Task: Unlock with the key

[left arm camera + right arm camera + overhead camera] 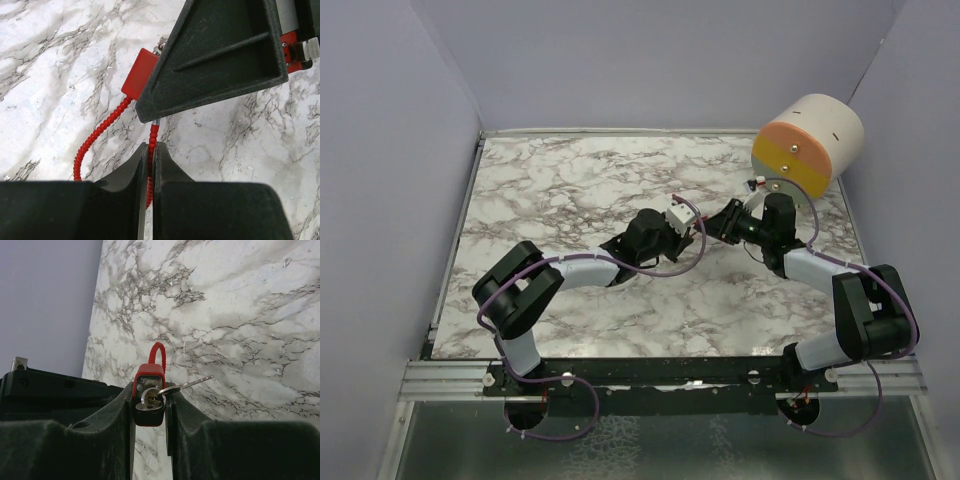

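- Two-fingered right claw (pixel 151 392) clamps the red padlock (pixel 149 416), key (pixel 192 383) sticking out beside it.
- Left claw (pixel 151 150) pinches the padlock's red cable (pixel 100 131) over the marble counter (pixel 50 75).

Arms angled inward, tips nearly meeting: left gripper (pixel 151 151) pinched shut on the red cable (pixel 100 127), right gripper (pixel 151 399) clamped around the padlock (pixel 149 379).

Red plastic lock (pixel 150 380), ribbed coated cable (pixel 100 131), shiny metal key (pixel 192 384), matt grainy right pincer (pixel 151 388), smooth marble-look table (pixel 570 180)
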Available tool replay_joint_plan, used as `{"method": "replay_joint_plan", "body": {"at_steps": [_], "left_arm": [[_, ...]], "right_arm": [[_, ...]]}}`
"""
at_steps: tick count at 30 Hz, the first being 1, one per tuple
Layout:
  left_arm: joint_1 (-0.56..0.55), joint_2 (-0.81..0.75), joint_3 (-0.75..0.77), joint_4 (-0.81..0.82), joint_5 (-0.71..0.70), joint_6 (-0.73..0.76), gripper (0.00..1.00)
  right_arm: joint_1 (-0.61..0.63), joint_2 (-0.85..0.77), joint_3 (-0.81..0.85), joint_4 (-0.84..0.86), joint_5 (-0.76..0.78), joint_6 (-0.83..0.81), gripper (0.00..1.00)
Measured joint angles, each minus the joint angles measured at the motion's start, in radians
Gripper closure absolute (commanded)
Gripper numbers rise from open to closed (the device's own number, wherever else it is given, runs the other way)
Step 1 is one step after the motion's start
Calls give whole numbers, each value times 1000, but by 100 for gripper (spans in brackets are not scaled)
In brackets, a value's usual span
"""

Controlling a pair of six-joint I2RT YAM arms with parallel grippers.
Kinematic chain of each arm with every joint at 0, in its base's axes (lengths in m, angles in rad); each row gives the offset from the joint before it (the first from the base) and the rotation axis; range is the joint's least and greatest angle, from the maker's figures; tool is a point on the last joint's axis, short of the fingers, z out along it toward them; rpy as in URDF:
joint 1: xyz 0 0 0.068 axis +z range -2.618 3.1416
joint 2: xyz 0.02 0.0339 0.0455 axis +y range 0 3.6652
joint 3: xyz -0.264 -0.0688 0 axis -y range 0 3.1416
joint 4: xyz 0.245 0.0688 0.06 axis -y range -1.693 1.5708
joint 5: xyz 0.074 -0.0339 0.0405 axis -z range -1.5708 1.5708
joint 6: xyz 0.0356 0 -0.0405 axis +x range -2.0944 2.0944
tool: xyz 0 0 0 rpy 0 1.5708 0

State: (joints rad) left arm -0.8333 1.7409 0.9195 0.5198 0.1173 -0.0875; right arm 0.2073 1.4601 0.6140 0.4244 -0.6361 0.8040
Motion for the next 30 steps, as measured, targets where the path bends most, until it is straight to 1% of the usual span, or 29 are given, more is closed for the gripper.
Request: {"method": "replay_joint_plan", "body": {"at_steps": [4,5,7,13,18,20,24,26,28,30], "left_arm": [[0,-3,-16,21,2,23,100],[0,-3,-19,26,2,25,96],[0,-3,-21,31,4,28,86],[-3,-3,-21,33,6,30,72],[-19,-4,-24,34,2,31,71],[-25,-4,-29,35,2,31,72],[-33,-10,-42,33,2,31,91],[-33,-23,-49,32,-2,34,93],[-32,-31,-52,32,-6,34,92],[-32,-35,-53,32,-7,34,100]], "right_arm": [[0,1,0,-5,-9,-6,99],[0,1,0,-5,-11,-6,99],[-1,1,0,-5,-12,-7,99],[-8,1,0,-5,-17,-6,99],[-13,1,0,-6,-16,-5,99],[-13,1,0,-6,-16,-5,99],[-13,1,0,-6,-16,-5,99],[-13,1,0,-6,-16,-4,99],[-14,0,0,-4,-16,0,99],[-17,0,0,-5,-16,3,99]]}}
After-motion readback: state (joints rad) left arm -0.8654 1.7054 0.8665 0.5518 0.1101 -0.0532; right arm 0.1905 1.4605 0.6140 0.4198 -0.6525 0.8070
